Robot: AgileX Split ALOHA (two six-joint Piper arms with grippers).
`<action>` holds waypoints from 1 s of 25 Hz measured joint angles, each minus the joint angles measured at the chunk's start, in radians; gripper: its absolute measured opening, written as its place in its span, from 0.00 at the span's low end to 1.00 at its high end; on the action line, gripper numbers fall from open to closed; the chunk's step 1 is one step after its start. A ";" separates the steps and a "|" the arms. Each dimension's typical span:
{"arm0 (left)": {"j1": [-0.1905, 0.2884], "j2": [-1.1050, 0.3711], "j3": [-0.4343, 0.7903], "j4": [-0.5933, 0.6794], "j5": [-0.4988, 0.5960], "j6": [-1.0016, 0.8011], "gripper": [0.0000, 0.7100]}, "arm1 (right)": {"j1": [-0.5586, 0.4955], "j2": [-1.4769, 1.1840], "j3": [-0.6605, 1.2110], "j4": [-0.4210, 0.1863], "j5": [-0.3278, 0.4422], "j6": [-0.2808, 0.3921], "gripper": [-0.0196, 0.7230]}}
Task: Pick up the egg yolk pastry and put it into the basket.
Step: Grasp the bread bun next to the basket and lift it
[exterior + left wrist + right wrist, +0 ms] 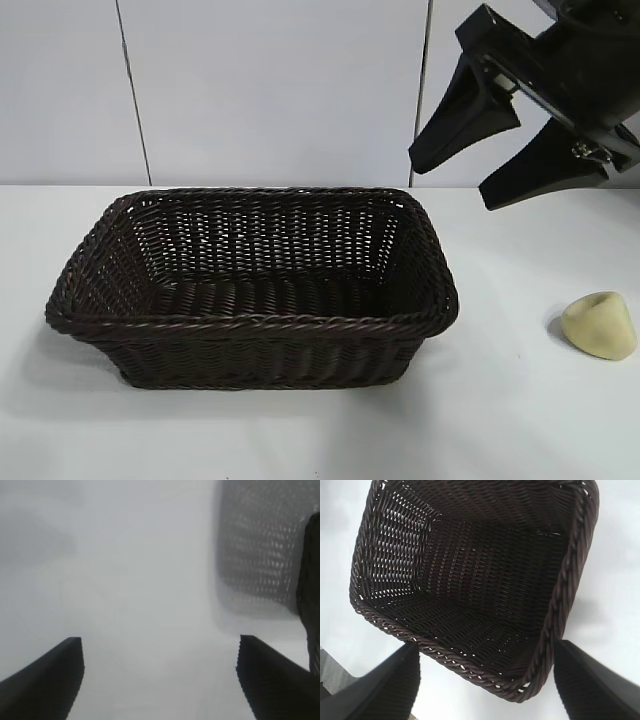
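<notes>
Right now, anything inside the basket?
Nothing visible: the basket shows only bare weave in the exterior and right wrist views. Its near wall hides a strip of floor. The egg yolk pastry sits outside on the table.

The basket is dark brown, nearly black, woven in tight horizontal wicker rows, with a thicker braided rim of the same dark tone. Along its far wall the weave is looser, and pale specks of the background show through the gaps; in the right wrist view the same open weave shows as rows of light flecks on one side wall. The egg yolk pastry is a pale, matte yellow with no markings. The worktop is plain white. Behind it the wall is off-white, crossed by thin dark seams. The right end effector is black; the left end effector is black too.
</notes>
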 joint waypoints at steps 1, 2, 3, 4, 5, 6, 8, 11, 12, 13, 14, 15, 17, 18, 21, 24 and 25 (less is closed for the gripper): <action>0.000 -0.042 0.034 0.002 0.000 -0.007 0.85 | 0.000 0.000 0.000 -0.001 0.000 0.000 0.75; 0.000 -0.095 0.076 0.004 0.000 -0.009 0.85 | 0.000 0.000 0.000 -0.001 0.000 0.000 0.75; 0.000 -0.152 0.120 0.005 0.002 -0.012 0.85 | 0.000 0.000 0.000 -0.001 0.000 0.000 0.75; 0.000 -0.209 0.165 0.006 0.002 -0.014 0.85 | 0.000 0.000 0.000 -0.001 0.000 0.000 0.75; 0.000 -0.257 0.202 0.006 0.002 -0.016 0.85 | 0.000 0.000 0.000 -0.001 0.000 0.000 0.75; 0.000 -0.316 0.246 0.006 0.000 -0.017 0.85 | 0.000 0.000 0.000 -0.001 0.000 0.000 0.75; 0.000 -0.430 0.325 0.006 -0.018 -0.017 0.85 | 0.000 0.000 0.000 -0.001 0.000 0.000 0.75; 0.000 -0.586 0.447 0.006 -0.044 -0.020 0.85 | 0.000 0.000 0.000 -0.001 0.000 0.000 0.75; 0.000 -0.631 0.479 0.006 -0.052 -0.020 0.85 | 0.000 0.000 0.000 -0.001 0.000 0.000 0.75; 0.000 -0.684 0.516 0.006 -0.058 -0.021 0.85 | 0.000 0.000 0.000 -0.001 0.000 0.000 0.75; 0.000 -0.735 0.551 0.006 -0.067 -0.026 0.85 | 0.000 0.000 0.000 -0.001 0.000 0.000 0.75; 0.000 -0.786 0.584 0.006 -0.072 -0.032 0.85 | 0.000 0.000 0.000 -0.001 0.000 0.000 0.75; 0.000 -0.872 0.638 0.006 -0.076 -0.054 0.85 | 0.000 0.000 0.000 -0.001 0.000 0.000 0.75; 0.000 -0.916 0.664 0.006 -0.077 -0.062 0.85 | 0.000 0.000 0.000 -0.001 0.000 0.000 0.75; 0.000 -1.026 0.727 0.006 -0.087 -0.075 0.85 | 0.000 0.000 0.000 -0.001 0.000 0.000 0.75; 0.000 -1.112 0.778 0.006 -0.105 -0.087 0.85 | 0.000 0.000 0.000 -0.001 0.000 0.000 0.75; 0.000 -1.133 0.787 0.006 -0.105 -0.092 0.85 | 0.000 0.000 0.000 -0.001 0.000 0.000 0.75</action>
